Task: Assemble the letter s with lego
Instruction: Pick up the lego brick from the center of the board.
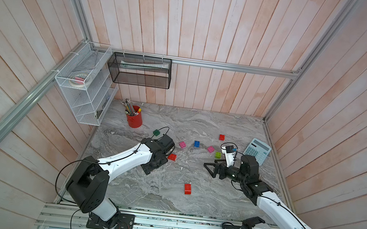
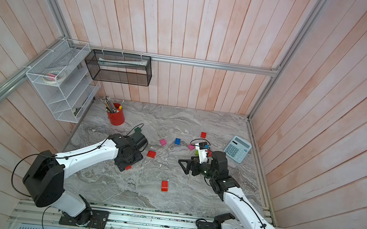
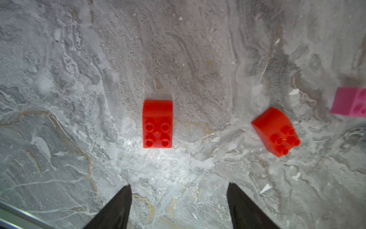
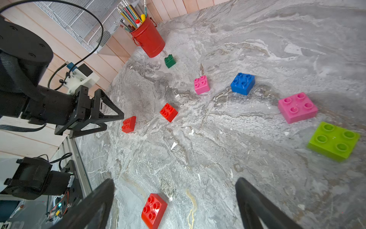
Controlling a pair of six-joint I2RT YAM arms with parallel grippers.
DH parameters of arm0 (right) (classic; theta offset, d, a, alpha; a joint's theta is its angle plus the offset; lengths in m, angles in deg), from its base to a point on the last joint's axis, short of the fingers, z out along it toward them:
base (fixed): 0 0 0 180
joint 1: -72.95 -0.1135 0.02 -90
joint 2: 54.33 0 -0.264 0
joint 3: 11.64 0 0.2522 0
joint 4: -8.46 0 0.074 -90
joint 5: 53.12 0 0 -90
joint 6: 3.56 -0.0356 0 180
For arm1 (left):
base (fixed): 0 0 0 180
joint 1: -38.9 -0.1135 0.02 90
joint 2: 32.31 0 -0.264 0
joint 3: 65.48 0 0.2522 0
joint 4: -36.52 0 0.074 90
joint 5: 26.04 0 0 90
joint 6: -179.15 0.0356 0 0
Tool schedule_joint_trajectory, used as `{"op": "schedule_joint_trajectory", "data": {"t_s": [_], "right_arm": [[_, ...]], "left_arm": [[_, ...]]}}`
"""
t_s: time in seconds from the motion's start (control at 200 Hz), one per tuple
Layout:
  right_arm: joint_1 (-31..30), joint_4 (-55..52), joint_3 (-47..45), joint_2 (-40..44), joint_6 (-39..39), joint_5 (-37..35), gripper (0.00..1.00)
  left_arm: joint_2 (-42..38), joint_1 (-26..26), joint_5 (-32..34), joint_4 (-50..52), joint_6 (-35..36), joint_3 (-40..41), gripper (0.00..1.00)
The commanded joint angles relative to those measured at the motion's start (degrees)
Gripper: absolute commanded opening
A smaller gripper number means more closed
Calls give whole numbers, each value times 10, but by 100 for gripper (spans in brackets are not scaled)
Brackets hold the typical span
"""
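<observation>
Both grippers are standing open and empty above scattered lego.

Nearest the front rail, a long red brick [image 1: 187, 188] is lying alone on the marble table [image 1: 214, 201]. Beyond it the left gripper [image 3: 179, 206] is pointing down with jaws apart, a small red brick [image 3: 157, 124] lying free just ahead of its tips and a second red brick [image 3: 276, 131] off to one side. The right gripper [image 1: 208, 170] is hanging with jaws spread wide, touching nothing. Farther back, a pink brick [image 1: 182, 144], blue brick [image 1: 197, 143], other pink brick [image 1: 210, 149] and lime brick [image 1: 218, 155] are sitting in a loose row. A dark green brick [image 1: 156, 132] and a far red brick [image 1: 222, 137] are lying farthest.
</observation>
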Motion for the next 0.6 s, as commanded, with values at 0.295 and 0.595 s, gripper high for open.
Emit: {"op": "schedule_joint_trajectory", "data": {"t_s": [0.295,0.595], "right_arm": [[-18,-3,25,-24,-7,-29,97],[-18,-19,47,-29,-1,-42,97]], "left_arm": [[25,-35,-6,-68,108,-38,79],[95,-64,-9,-107,235,-123,82]]}}
